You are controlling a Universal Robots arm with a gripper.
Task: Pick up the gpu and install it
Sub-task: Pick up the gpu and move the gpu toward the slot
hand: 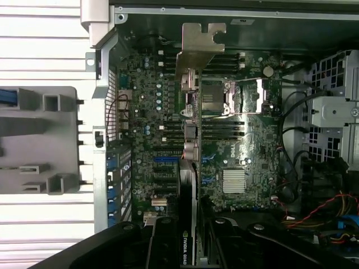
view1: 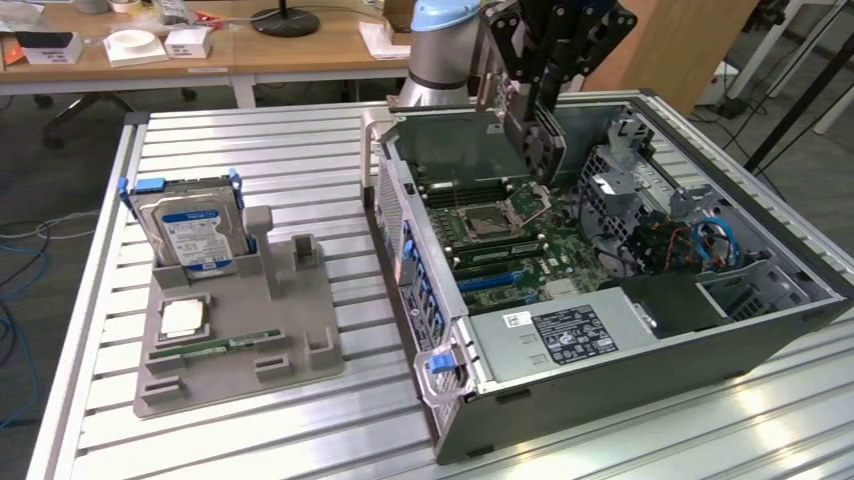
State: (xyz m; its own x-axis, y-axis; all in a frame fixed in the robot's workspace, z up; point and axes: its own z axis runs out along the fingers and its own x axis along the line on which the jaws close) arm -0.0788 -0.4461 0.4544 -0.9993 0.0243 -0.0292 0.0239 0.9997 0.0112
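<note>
The gripper (view1: 537, 128) is closed on the gpu (hand: 189, 147), held edge-down in its grasp, with the motherboard (view1: 534, 262) of the open case (view1: 641, 392) below. I judge the pick-up done; seating the card in a slot remains.

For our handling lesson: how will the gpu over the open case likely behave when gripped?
Probably stiff: the gpu runs straight out from the gripper. Likely fragile: thin card, exposed silver bracket. Clamped at one end, it might pivot.
</note>
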